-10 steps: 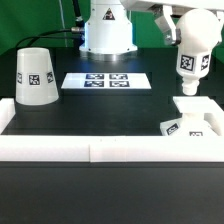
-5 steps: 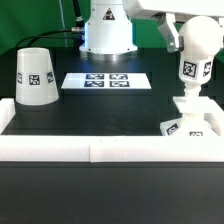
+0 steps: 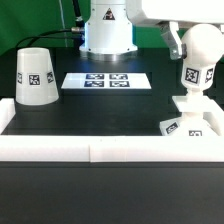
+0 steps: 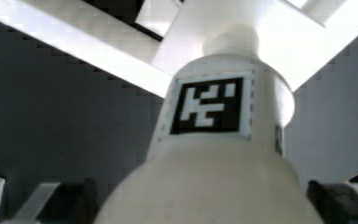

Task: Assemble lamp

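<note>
My gripper (image 3: 200,58) is shut on the white bulb (image 3: 191,78) and holds it upright over the flat square base (image 3: 198,124) at the exterior view's right. The bulb's lower end is at the base's top; I cannot tell whether they touch. In the wrist view the bulb (image 4: 211,110) with its square marker fills the picture, and the dark fingers (image 4: 60,196) stand on either side of it. The cone shade (image 3: 36,78) stands alone at the exterior view's left.
The marker board (image 3: 106,80) lies flat at the back middle. A white border rail (image 3: 100,148) runs along the front and up both sides. The arm's base (image 3: 107,30) stands behind the marker board.
My gripper has come down with the bulb and shifted slightly to the exterior view's right, bringing the bulb's lower end to the base. The shade and base have not moved.
</note>
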